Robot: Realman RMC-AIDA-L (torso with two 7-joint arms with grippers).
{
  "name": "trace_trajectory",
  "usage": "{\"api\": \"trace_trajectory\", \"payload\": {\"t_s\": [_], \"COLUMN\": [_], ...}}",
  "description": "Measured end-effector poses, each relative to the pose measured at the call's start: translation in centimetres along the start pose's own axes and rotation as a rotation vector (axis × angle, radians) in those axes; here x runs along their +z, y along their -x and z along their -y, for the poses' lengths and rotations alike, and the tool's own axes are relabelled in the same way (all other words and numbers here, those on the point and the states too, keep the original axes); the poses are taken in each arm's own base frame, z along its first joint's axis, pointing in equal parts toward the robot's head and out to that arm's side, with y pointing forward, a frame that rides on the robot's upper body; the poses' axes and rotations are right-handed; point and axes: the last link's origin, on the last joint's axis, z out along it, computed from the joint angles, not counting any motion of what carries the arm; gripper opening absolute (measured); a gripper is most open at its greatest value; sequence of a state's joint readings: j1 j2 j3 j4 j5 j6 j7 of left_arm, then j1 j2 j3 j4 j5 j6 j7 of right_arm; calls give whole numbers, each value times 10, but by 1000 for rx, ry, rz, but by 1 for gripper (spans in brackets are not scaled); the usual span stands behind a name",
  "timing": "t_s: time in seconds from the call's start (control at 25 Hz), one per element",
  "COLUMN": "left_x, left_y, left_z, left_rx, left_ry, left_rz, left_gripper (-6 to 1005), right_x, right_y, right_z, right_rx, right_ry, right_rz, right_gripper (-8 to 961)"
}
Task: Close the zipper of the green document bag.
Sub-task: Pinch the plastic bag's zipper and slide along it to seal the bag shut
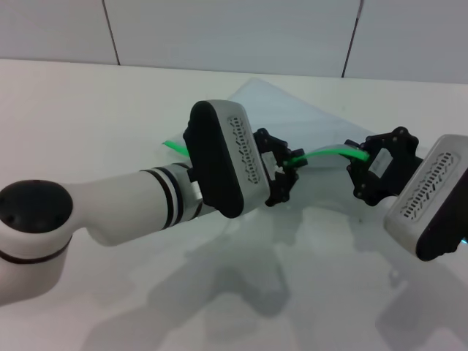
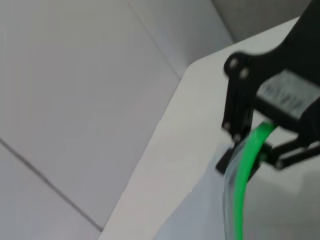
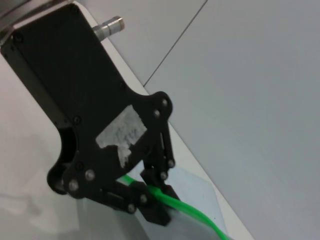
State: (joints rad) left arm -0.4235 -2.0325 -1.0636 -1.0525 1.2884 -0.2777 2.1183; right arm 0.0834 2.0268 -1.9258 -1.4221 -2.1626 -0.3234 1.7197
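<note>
Head view: the green document bag (image 1: 281, 102) lies on the white table (image 1: 88, 117) ahead of the robot, its near long edge lifted off the surface. The zipper (image 1: 329, 152) runs along that edge as a bright green strip, arching between the 2 grippers, with a short end showing beyond the left arm. The left gripper (image 1: 289, 170) is clamped on the strip near its middle. The right gripper (image 1: 363, 159) is clenched on the strip's other end, where the green line stops at its black fingers. The slider tab cannot be made out.

Left wrist view: the right gripper (image 2: 250, 150) appears farther off, its black fingers (image 2: 226, 161) pinching the zipper (image 2: 245, 175), which curves up from the translucent bag (image 2: 200, 215) into the grip. The table edge (image 2: 165, 125) and a tiled wall (image 2: 75, 100) fill the rest.

Right wrist view: the left gripper (image 3: 150, 202) is seen from the opposite side, its fingertips (image 3: 159, 212) closed on the zipper (image 3: 195, 220). The strip passes through the grip and continues along the bag's edge (image 3: 192, 187).
</note>
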Motion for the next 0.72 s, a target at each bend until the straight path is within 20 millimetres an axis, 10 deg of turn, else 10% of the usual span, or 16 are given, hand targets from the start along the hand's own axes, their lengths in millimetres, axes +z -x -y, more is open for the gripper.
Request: {"api": "trace_trajectory", "payload": {"t_s": [0.72], "left_x": [-13], "left_y": [41], "left_z": [18], "left_rx": [-94], "left_ry": [-102], "left_rz": [118], "left_gripper": [86], "right_x": [-10], "right_y": [-6], "right_z": [17], "right_rx": [39], "right_ry": [-85], "right_rz": [-8], "right_gripper": [122]}}
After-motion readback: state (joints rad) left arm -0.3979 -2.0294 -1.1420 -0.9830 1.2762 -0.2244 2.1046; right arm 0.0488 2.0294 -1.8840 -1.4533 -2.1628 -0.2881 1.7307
